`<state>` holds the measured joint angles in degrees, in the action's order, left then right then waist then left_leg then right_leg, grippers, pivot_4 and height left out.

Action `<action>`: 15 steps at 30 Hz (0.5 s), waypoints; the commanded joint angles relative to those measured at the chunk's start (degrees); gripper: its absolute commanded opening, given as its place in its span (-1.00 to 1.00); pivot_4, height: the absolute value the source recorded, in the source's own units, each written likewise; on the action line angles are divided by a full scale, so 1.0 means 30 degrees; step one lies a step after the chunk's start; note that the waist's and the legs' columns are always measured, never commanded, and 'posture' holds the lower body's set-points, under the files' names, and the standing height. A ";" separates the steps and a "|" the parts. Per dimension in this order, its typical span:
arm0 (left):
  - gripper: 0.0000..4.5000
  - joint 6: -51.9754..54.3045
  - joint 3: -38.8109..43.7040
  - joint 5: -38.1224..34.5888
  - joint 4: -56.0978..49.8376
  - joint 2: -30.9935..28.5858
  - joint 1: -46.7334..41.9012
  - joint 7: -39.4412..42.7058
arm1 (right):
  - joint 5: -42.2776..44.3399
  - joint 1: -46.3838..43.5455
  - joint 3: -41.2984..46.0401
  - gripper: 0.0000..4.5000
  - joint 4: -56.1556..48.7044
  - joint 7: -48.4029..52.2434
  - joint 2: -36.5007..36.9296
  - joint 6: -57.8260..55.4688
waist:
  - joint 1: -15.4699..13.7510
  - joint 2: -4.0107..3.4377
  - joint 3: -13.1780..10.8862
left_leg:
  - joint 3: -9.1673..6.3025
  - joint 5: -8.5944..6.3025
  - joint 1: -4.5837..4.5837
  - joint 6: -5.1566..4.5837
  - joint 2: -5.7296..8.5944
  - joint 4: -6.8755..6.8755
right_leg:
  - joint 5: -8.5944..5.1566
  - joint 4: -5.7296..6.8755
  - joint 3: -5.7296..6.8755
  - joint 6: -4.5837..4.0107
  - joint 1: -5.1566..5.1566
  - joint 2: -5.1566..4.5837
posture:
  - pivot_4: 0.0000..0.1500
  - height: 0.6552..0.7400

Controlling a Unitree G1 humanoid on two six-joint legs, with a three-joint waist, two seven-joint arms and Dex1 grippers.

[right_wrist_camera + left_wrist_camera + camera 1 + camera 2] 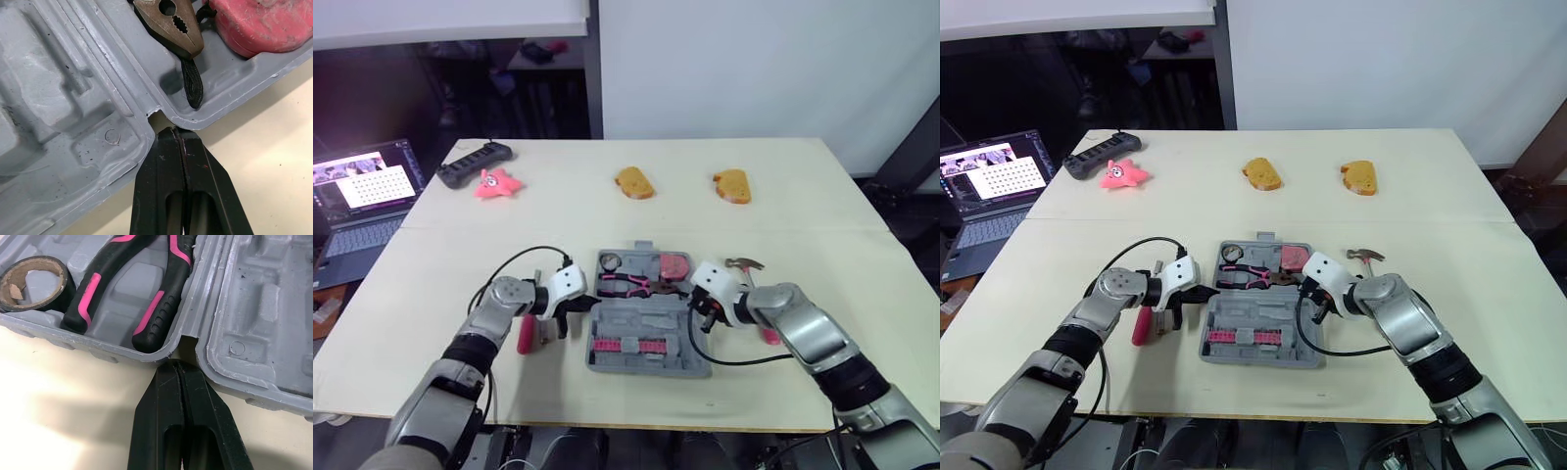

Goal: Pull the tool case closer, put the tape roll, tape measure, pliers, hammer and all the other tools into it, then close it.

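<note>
With your left pincer (177, 366) and right pincer (171, 131) clenched empty at the case (646, 323) hinge, drag evenly toward the bench's (803, 196) near edge.

The tool case (254, 333) is matt grey moulded plastic, flecked with dark specks. The pliers (164, 293) have ribbed black rubbery grips striped pink and a dull brownish metal head. At the case's eleven o'clock the tape roll (66, 284) shows a brown cardboard core; at one o'clock the tape measure (264, 24) is scuffed red plastic.
</note>
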<state>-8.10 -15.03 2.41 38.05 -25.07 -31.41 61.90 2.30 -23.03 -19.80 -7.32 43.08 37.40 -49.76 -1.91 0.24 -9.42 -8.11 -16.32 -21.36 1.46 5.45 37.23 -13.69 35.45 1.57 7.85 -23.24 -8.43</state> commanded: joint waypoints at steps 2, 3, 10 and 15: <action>-0.99 0.0360 -0.0561 0.0204 -0.0915 0.0281 0.0977 0.0243 | 0.0388 0.0501 -0.0501 -1.00 -0.1725 -0.0116 -0.0903 -0.0648 | 0.0095 0.0000 0.0001 | -0.0003 0.0000 -0.0001 0.0001 0.0000 -0.0001 | 0.0000 0.0000 -0.0001 0.0000 -0.0002 0.0000 | 1.00 1.00; -0.99 0.0462 -0.0540 0.0156 -0.1132 0.0296 0.1101 0.0299 | 0.0419 0.0561 -0.0534 -1.00 -0.1923 -0.0141 -0.0975 -0.0793 | 0.0167 0.0000 0.0001 | -0.0007 0.0000 -0.0001 0.0002 -0.0002 -0.0004 | -0.0001 -0.0005 -0.0002 0.0001 -0.0004 0.0000 | 1.00 1.00; -0.99 0.1259 -0.0806 -0.0028 -0.3157 0.0100 0.2447 0.0848 | 0.0388 0.1074 -0.0777 -1.00 -0.2785 -0.0248 -0.1069 -0.1542 | 0.0438 -0.0004 0.0004 | -0.0001 -0.0013 -0.0004 -0.0020 0.0001 -0.0006 | -0.0006 -0.0022 -0.0006 0.0010 -0.0002 -0.0015 | 1.00 1.00; -0.99 0.1846 -0.0773 -0.0106 -0.4327 -0.0159 0.3238 0.0843 | 0.0431 0.1274 -0.0837 -1.00 -0.3257 -0.0369 -0.1239 -0.1995 | 0.0434 0.0003 0.0016 | 0.0000 -0.0016 -0.0001 -0.0022 -0.0005 -0.0014 | -0.0008 -0.0028 -0.0005 0.0010 -0.0004 -0.0014 | 1.00 1.00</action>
<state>-3.29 -13.82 1.87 26.19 -26.87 -23.65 61.89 1.83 -19.73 -19.74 -14.38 40.94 35.55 -55.98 -0.60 0.25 -9.37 -8.12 -16.37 -21.36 1.39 5.44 37.18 -13.72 35.36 1.55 7.88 -23.25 -8.47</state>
